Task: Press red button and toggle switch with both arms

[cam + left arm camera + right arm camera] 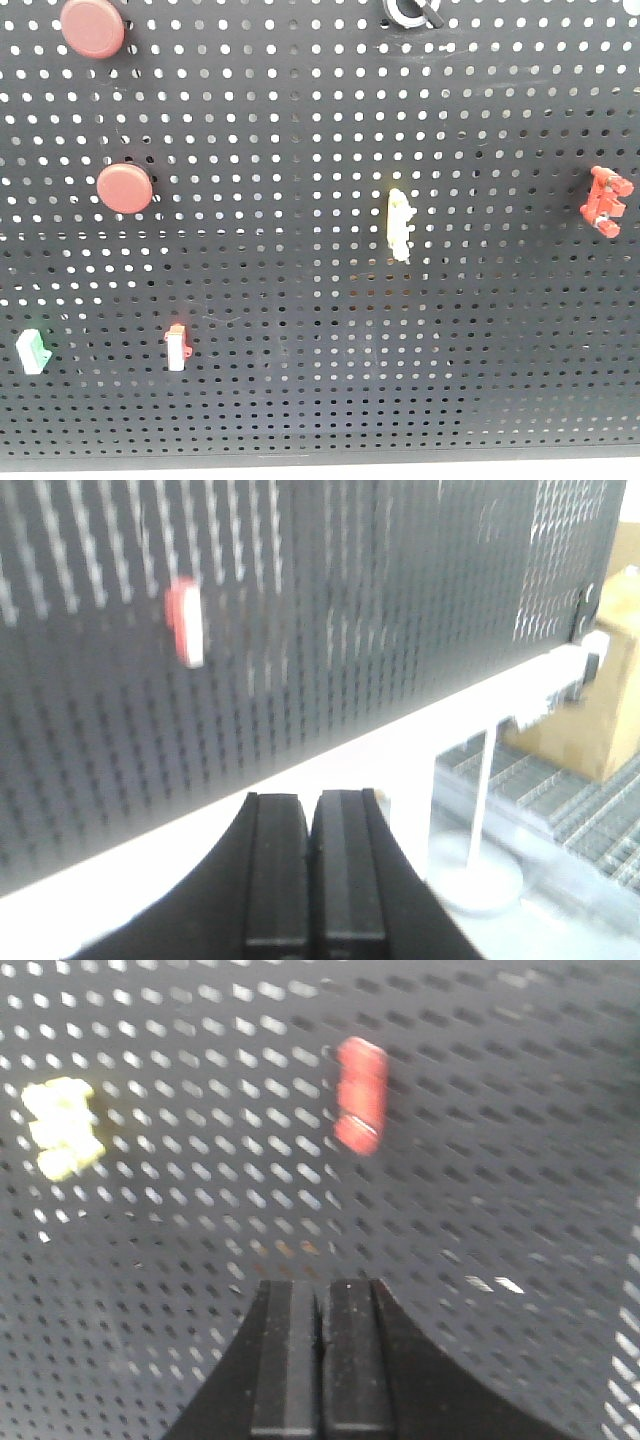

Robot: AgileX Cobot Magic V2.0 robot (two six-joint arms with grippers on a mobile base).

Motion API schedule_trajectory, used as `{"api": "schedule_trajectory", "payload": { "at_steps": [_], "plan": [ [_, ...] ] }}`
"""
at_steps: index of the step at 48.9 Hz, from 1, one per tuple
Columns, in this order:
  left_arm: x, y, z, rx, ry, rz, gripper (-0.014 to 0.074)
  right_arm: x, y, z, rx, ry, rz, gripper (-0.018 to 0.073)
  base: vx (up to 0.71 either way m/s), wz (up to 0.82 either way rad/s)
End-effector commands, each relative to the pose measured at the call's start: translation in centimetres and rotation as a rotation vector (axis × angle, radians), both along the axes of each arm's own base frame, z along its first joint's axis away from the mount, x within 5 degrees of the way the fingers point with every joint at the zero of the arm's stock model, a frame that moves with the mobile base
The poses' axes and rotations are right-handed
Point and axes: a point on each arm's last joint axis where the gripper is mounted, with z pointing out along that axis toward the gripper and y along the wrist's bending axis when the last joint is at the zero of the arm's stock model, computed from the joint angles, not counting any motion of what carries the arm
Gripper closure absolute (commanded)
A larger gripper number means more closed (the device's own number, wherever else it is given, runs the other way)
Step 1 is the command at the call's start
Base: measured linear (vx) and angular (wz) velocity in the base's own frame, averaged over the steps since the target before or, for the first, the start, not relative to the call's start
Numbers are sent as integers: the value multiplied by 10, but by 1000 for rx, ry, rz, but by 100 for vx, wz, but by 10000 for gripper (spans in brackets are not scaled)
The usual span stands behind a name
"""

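On the black pegboard (300, 120), two round red buttons are at the left: one at the top edge (92, 27), one lower (124, 188). The bright-red toggle switch (604, 200) is at the far right and also shows in the right wrist view (360, 1095), blurred. My right gripper (322, 1285) is shut and empty, below the toggle switch and apart from it. My left gripper (312, 800) is shut and empty, low near the board's bottom edge, with no red button in its view. Neither gripper shows in the front view.
A pale yellow lever switch (400, 225) sits mid-board, also in the right wrist view (62, 1128). Small white rockers, green-topped (33, 350) and red-topped (177, 347), sit low left; the latter shows blurred (186, 623). A black knob (412, 10) is at the top. A white stand (478, 860) and cardboard box (600, 720) are beside the board.
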Motion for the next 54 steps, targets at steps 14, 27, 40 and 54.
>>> {"api": "schedule_trajectory", "payload": {
  "at_steps": [14, 27, 40, 54],
  "plan": [
    [4, 1, 4, -49, -12, 24, 594, -11, -8, 6, 23, -56, 14, 562, 0, 0],
    [3, 0, 3, -45, -6, 18, 594, -11, -8, 6, 23, -56, 14, 562, 0, 0],
    [3, 2, 3, -18, -24, 28, 594, -11, -8, 6, 23, -56, 14, 562, 0, 0],
    [8, 27, -39, 16, -45, 378, 594, -11, -8, 6, 23, -56, 14, 562, 0, 0]
  ]
}}
